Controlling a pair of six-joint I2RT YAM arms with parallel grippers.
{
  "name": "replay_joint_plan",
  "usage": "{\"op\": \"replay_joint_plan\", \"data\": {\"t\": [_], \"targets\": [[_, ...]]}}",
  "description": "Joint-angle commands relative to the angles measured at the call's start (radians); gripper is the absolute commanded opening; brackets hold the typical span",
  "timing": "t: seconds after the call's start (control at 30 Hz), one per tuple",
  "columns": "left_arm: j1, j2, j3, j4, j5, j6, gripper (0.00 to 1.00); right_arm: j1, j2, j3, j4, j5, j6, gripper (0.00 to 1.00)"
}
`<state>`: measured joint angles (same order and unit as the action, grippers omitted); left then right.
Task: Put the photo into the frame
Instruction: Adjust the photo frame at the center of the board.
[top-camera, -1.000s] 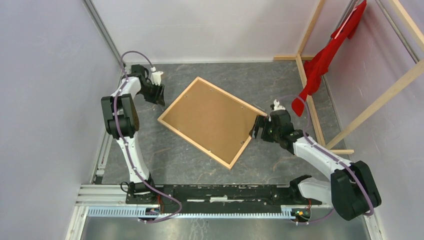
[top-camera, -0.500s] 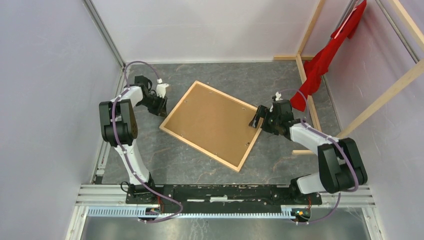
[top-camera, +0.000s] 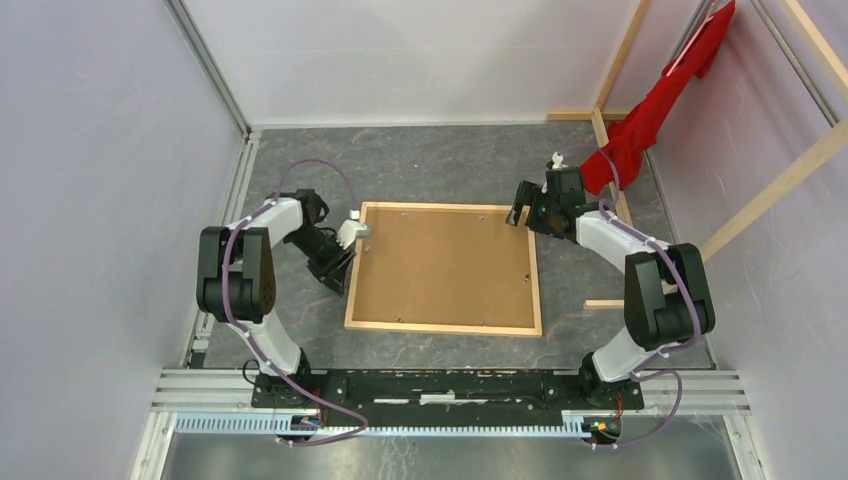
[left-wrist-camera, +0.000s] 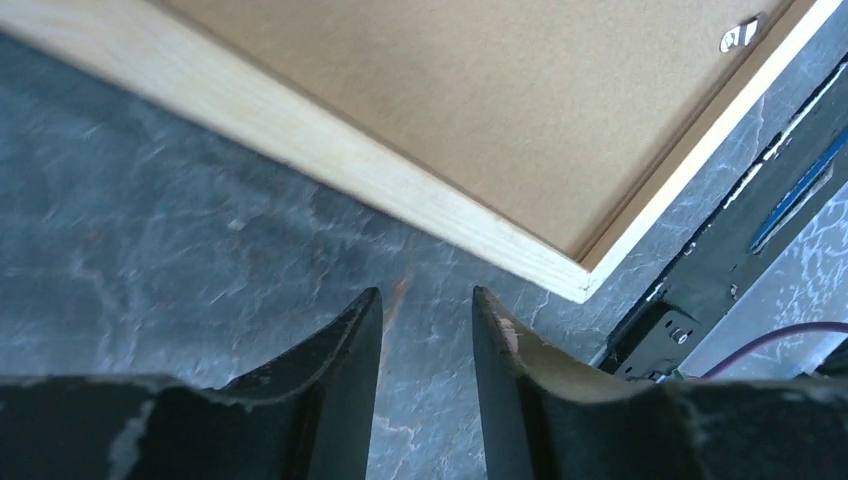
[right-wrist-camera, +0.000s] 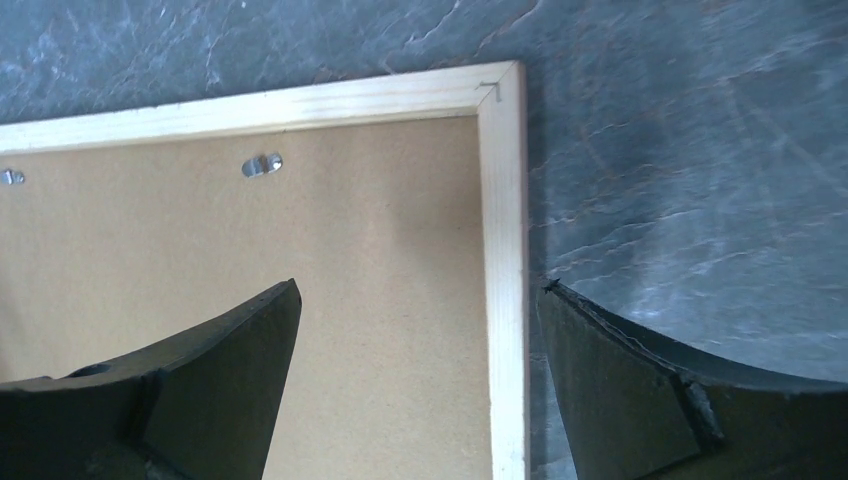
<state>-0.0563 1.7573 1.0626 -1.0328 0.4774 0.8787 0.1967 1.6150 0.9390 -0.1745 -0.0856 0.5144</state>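
The frame (top-camera: 440, 327) lies flat on the grey table, back up, its sides square to the table edges. Its plain brown backing board (top-camera: 445, 265) fills it. The photo is hidden. My left gripper (top-camera: 338, 278) is open and empty, low over the table just left of the frame's left rail (left-wrist-camera: 330, 140). Its fingers (left-wrist-camera: 350, 360) have only bare table between them. My right gripper (top-camera: 522, 214) is open wide at the frame's far right corner (right-wrist-camera: 500, 90). One finger is over the backing board (right-wrist-camera: 300, 230) and the other is outside the right rail (right-wrist-camera: 505, 300).
A red cloth (top-camera: 645, 125) hangs on a rack of light wooden beams (top-camera: 608, 150) at the far right. The black base rail (top-camera: 440, 385) runs along the near edge and shows in the left wrist view (left-wrist-camera: 720, 260). Walls close in on the left and back.
The frame has turned from diagonal to square with the table. My left gripper moved nearer along its left side. My right gripper swung farther back with the right corner.
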Motion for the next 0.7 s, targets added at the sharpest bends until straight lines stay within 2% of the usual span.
{"op": "replay_joint_plan", "data": {"t": [0.0,0.17,0.3,0.43,0.57,0.67], "targets": [[0.103,-0.008,0.115,-0.040,0.071,0.035,0.48,0.005,-0.091,0.043,-0.042,0.164,-0.046,0.95],[0.154,0.092,0.256,-0.037,0.226,-0.108,0.53,0.027,-0.183,-0.009,0.008,0.146,-0.014,0.89],[0.141,0.174,0.274,-0.007,0.356,-0.204,0.55,0.152,-0.204,-0.075,0.158,0.047,0.068,0.87],[0.135,0.224,0.251,0.060,0.325,-0.260,0.51,0.325,-0.131,-0.066,0.303,-0.001,0.137,0.85],[0.134,0.224,0.219,0.097,0.313,-0.272,0.43,0.428,-0.006,0.002,0.386,-0.030,0.185,0.81],[0.134,0.233,0.204,0.116,0.317,-0.278,0.38,0.485,0.098,0.073,0.430,-0.065,0.221,0.74]]}}
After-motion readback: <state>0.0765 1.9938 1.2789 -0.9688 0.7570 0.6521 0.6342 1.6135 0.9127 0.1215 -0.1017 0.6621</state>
